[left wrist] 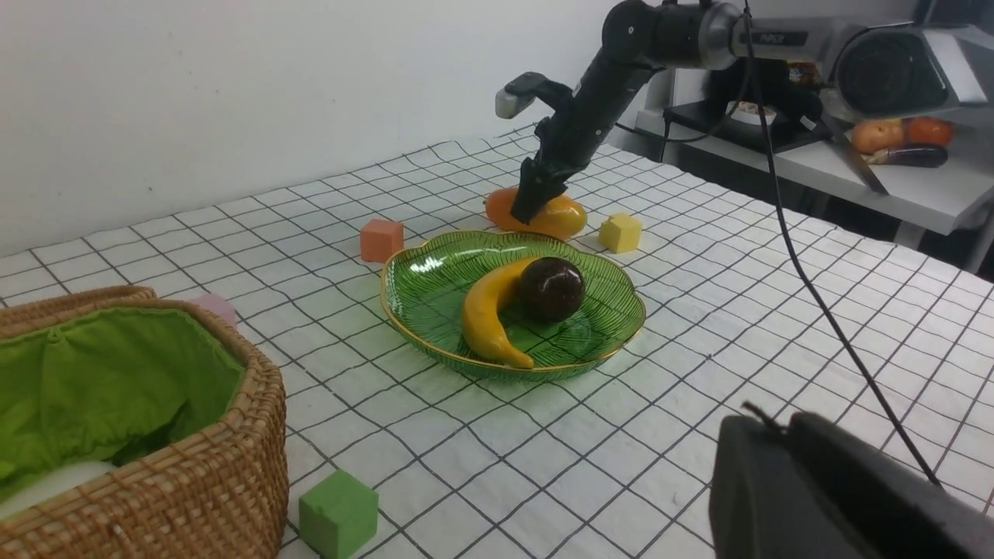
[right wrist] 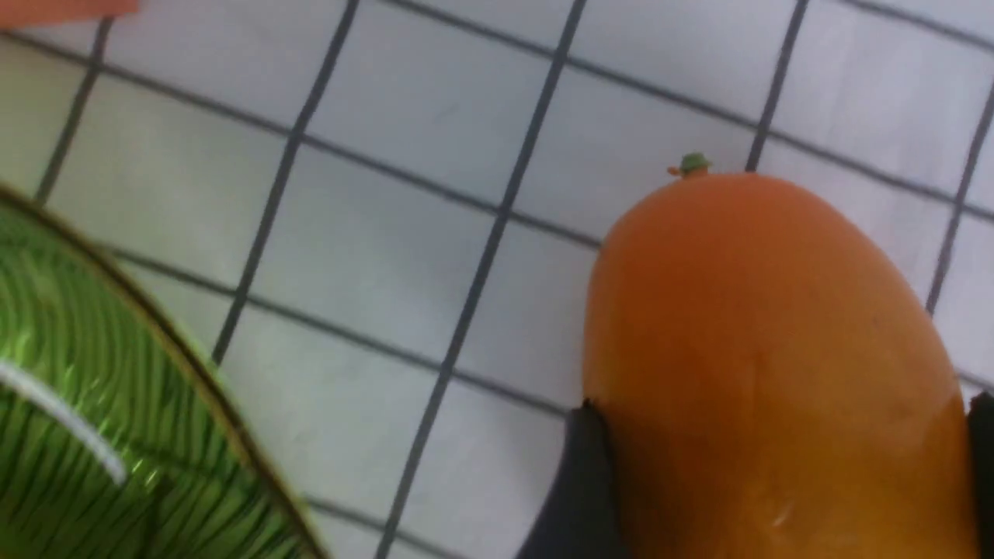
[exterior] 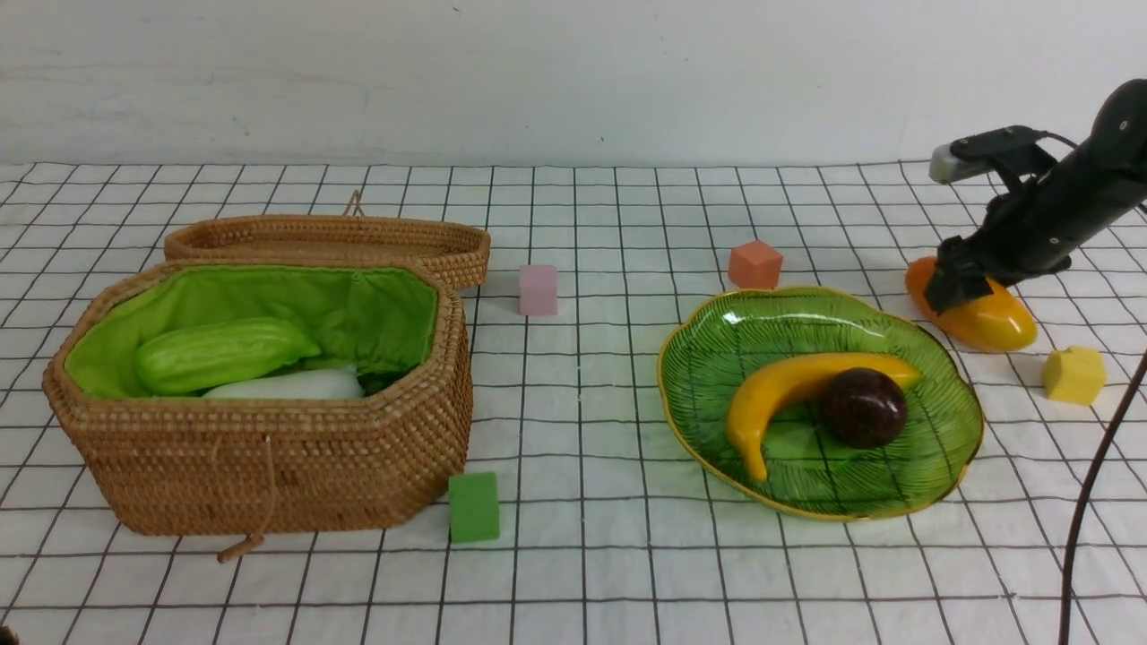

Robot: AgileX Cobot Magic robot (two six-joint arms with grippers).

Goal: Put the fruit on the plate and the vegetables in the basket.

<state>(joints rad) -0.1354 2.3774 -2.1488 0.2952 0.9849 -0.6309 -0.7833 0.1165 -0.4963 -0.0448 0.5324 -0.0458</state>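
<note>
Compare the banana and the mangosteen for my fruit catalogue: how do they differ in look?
The banana is yellow, while the mangosteen is dark purple. The banana is long and curved; the mangosteen is round. Both are glossy and lie on the green plate.

A counter draped in a white cloth with a dark grid carries a brown wicker basket on its left side and a leaf-shaped green glass plate to the right. A green block sits just beside the basket; pink, orange-red and yellow blocks are spread around, near an orange-yellow mango just beyond the plate.
</note>
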